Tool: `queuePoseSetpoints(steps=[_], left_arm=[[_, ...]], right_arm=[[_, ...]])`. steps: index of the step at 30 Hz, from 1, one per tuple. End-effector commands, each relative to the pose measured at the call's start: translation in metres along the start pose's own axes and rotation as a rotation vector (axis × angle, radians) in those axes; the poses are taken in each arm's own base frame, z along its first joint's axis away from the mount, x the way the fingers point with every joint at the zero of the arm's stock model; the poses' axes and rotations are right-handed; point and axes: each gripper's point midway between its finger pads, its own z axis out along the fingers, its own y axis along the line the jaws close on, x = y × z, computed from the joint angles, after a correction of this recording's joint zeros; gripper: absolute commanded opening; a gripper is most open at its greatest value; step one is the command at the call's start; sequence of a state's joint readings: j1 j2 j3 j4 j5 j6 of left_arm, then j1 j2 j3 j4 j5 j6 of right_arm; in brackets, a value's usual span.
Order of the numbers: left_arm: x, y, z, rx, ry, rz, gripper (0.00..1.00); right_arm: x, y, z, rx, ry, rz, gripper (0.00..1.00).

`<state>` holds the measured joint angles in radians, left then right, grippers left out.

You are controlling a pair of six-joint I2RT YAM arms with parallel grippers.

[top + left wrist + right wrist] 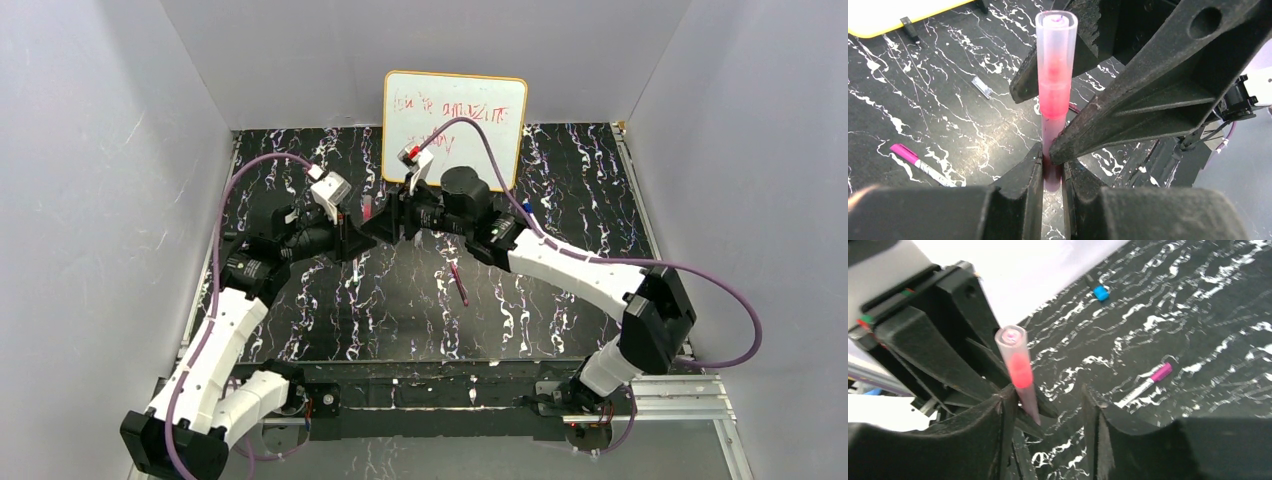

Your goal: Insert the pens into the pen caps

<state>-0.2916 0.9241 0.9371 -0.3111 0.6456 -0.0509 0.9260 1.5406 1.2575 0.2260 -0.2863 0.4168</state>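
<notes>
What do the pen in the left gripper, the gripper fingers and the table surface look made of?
Pen: translucent frosted plastic; the pink inner part shows through the wall. Left gripper fingers: matte black with a grainy surface, probably printed plastic. Table surface: black with white marble-like veins and a low sheen; likely a printed sheet or mat, cannot tell which.

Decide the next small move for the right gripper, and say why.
Probably keep opening the right gripper and back it away from the pink pen: its fingers stand apart on either side of the pen, while the left gripper clamps the pen's lower end.
</notes>
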Motion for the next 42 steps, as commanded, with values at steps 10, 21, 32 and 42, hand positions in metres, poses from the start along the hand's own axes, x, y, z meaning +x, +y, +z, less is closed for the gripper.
queuePoseSetpoints(steps=[10,21,32,42], left_arm=[[0.113,0.068,0.035,-0.221,0.27,-0.242,0.0],[0.131,0.131,0.058,-0.529,0.427,-0.346,0.0],[0.163,0.135,0.086,-0.511,0.604,-0.435,0.05],[0.177,0.138,0.088,-0.556,0.663,-0.481,0.19]], right_arm=[[-0.092,-0.05,-0.174,0.507,-0.434,-0.032,0.79],[-0.022,-0.051,-0.22,0.554,-0.338,0.083,0.8],[0.0,-0.059,-0.255,0.649,-0.354,0.09,0.81],[0.015,-0.066,-0.258,0.684,-0.311,0.096,0.85]])
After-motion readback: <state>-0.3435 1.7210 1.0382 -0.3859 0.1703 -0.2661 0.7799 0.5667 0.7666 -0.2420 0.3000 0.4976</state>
